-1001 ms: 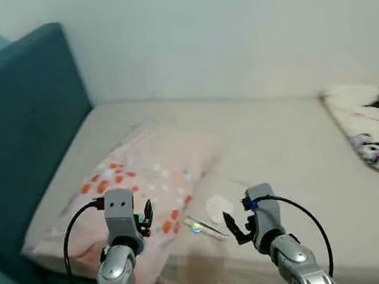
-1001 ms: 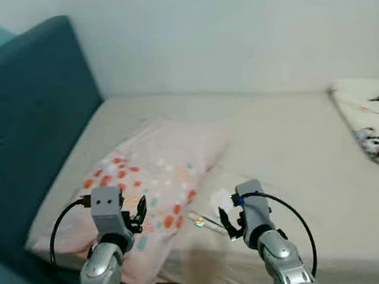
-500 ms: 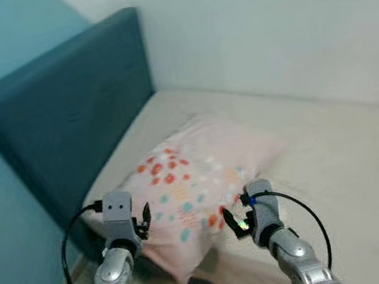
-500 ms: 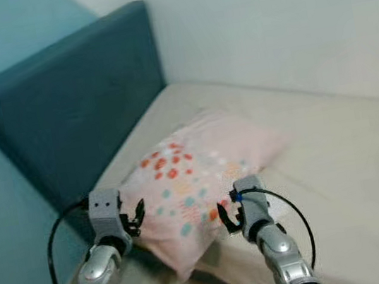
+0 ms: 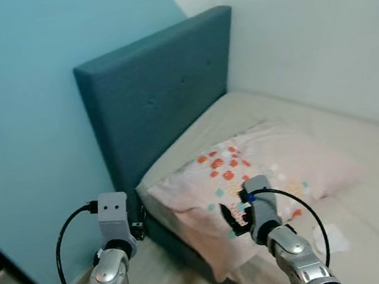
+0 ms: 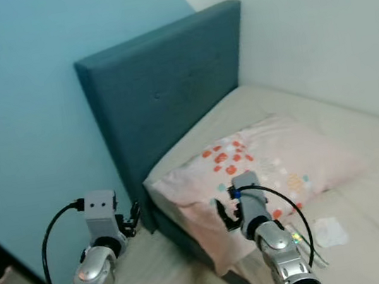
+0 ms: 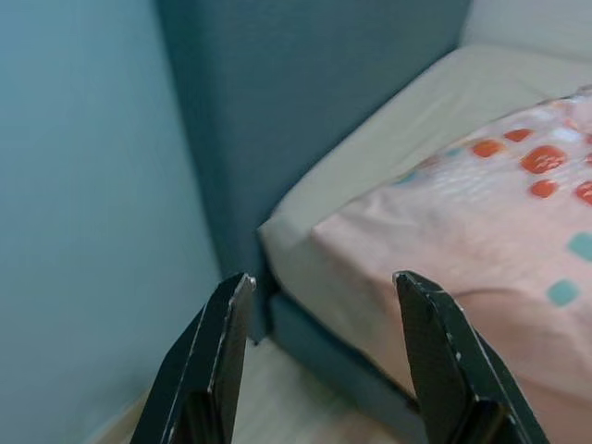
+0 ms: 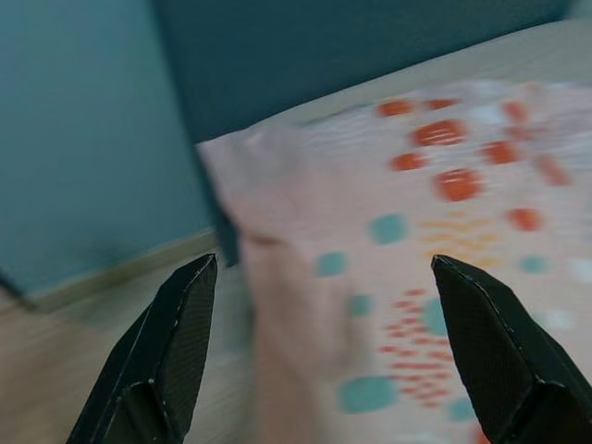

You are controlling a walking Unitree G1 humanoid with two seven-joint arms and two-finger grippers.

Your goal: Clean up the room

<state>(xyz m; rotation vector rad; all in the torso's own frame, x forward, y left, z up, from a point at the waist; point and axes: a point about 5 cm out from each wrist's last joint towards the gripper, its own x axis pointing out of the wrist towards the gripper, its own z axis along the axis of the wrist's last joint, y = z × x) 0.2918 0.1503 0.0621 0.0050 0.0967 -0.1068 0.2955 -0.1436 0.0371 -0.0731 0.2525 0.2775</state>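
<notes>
pillow, pink with orange and teal spots, lies on the bed up by the teal headboard, its near corner drooping over the mattress edge at about 7 o'clock from its middle. just past it at 4 o'clock sits a crumpled white tissue with a shiny wrapper beside it, likely the litter to clear.

right gripper hangs in front of the pillow's low corner, fingers spread wide and holding nothing; the right wrist view shows the spotted fabric between them. left gripper is also released and empty, out over the floor at the bed's corner, at 9 o'clock from the right one.

risks, as i judge them: the overhanging corner could be dragged off the bed if the right gripper snags it. the tissue is light and flat, so a pinch may grab the sheet instead. the views are soft with blur, so aim could be off.
</notes>
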